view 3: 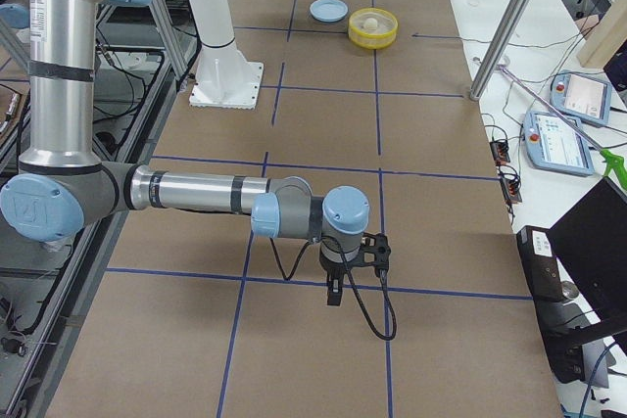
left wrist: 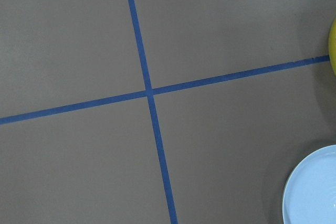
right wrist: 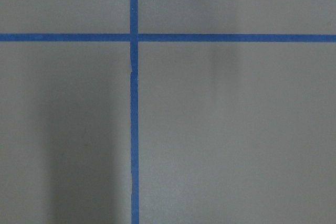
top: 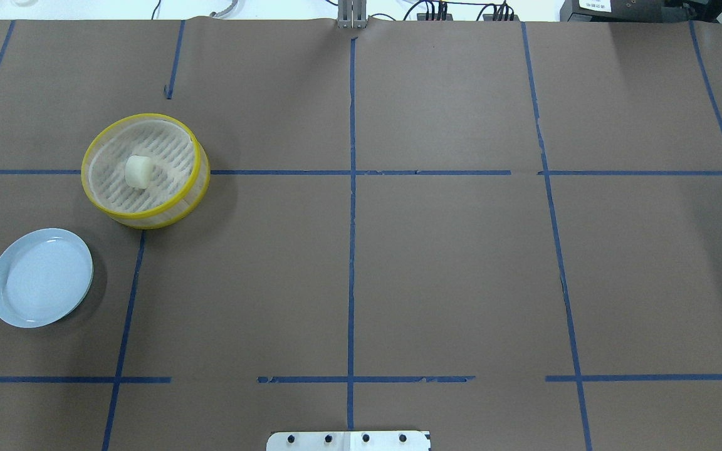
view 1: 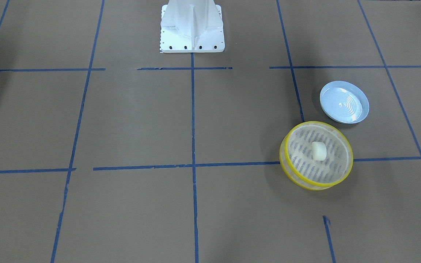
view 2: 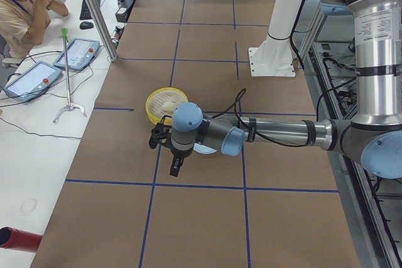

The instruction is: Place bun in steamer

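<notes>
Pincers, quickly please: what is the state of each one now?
Left pincer: cannot be told from this side view.
Right pincer: cannot be told either.

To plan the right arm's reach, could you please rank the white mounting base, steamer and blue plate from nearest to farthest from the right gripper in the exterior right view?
From the right gripper:
1. white mounting base, mid-table on the robot's side.
2. steamer, at the far end, bun inside.
3. blue plate, just beyond the steamer.

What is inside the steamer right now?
Only the bun, resting near the middle of the slotted floor of the steamer. Nothing else shows inside. The patch of floor under the bun is covered and cannot be seen.
</notes>
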